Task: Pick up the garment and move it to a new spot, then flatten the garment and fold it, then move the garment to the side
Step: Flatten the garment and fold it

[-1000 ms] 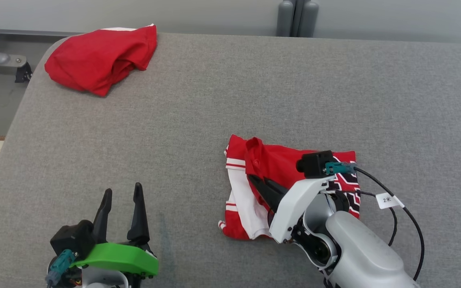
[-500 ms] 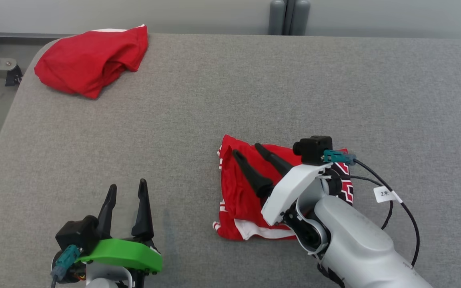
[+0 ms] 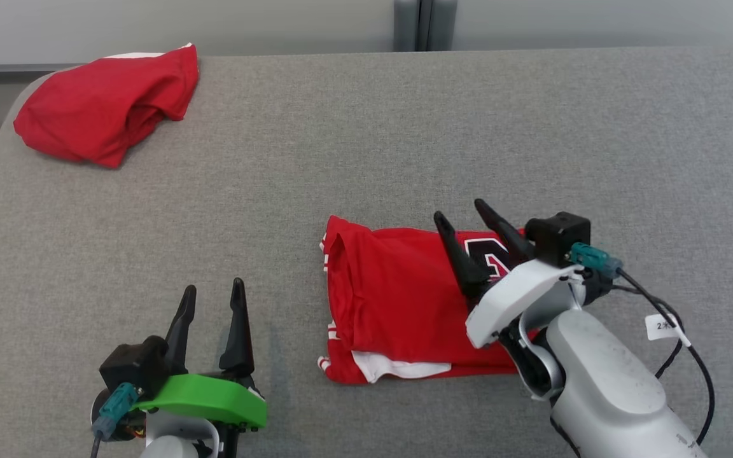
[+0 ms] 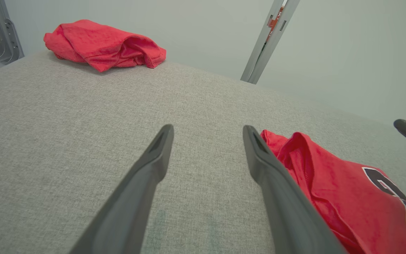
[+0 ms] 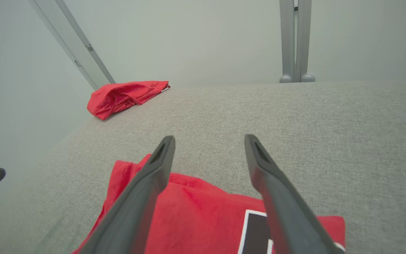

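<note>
Soft matt red cloth garment [image 3: 392,299] on a rough grey woven-fabric table [image 3: 341,159].

A small white tag [image 3: 659,326] hanging beside the right arm [image 3: 602,375] starts with "2"; the mark after it is unclear. The folded red shirt [image 3: 398,299] bears a black, white-edged figure [image 5: 256,231], half hidden and unreadable.
</note>
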You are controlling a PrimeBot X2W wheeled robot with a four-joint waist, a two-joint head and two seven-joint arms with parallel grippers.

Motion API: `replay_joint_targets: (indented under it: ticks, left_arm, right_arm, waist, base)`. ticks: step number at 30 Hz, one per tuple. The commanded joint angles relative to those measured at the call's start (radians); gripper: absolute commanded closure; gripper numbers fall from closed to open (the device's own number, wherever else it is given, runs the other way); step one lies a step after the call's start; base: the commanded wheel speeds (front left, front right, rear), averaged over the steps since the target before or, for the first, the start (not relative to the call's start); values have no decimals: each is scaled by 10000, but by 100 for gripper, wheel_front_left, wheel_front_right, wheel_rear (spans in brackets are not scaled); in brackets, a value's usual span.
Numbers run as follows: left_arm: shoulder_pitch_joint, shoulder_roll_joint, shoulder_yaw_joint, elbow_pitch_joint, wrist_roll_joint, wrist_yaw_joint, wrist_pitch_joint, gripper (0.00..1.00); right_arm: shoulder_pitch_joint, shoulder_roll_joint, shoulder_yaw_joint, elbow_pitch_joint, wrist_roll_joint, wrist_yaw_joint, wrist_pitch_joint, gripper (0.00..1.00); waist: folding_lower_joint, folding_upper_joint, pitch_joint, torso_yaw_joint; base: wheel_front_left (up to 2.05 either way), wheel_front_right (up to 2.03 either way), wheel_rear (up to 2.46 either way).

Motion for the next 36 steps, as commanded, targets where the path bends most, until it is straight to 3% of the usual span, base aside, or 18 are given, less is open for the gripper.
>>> replay_joint_targets:
  ticks: [1,3,5,7,8,21,27,32,35,36]
  left_arm:
    - [-149,-11,40,21,84,-33,-45,0]
    - [-172,-19,51,24,72,-35,-52,0]
    - [-192,-32,57,24,63,-43,-58,0]
    - [-222,-50,76,37,53,-56,-60,0]
    - [-236,-63,82,49,52,-64,-64,0]
    - [-320,-290,224,240,53,-209,-87,0]
    - [-290,-397,353,298,108,-230,-88,0]
    - [-172,-415,505,248,178,-254,-90,0]
    - [-128,-403,567,227,278,-286,-93,0]
    - [-119,-399,574,224,299,-291,-91,0]
  right_arm:
    - [276,66,116,-170,-214,-1,144,0]
    - [495,119,391,-365,-352,-1,395,3]
    - [650,166,741,-485,-456,-1,637,64]
    - [750,217,1096,-460,-429,-1,865,95]
    - [755,229,1282,-384,-455,-1,975,100]
    - [-181,353,2918,1366,185,-1,967,100]
    - [-561,333,4110,1416,827,-1,742,100]
    - [-845,335,4211,1396,900,-1,92,100]
    - [-930,334,3794,1297,836,-1,-395,42]
    - [-939,332,3620,1271,787,-1,-504,0]
  waist:
    - [0,-1,59,-23]
    - [0,-1,112,13]
    - [0,-1,171,106]
    - [0,-1,220,228]
    - [0,-1,246,312]
    - [0,-1,363,1318]
    - [0,-1,365,1403]
    - [0,-1,271,1156]
    - [0,-1,107,896]
    - [0,-1,51,817]
  base:
    - [0,0,0]
    - [0,0,0]
    - [0,0,0]
    - [0,0,0]
    - [0,0,0]
    - [0,0,0]
    - [0,0,0]
    - [0,0,0]
    - [0,0,0]
    - [0,0,0]
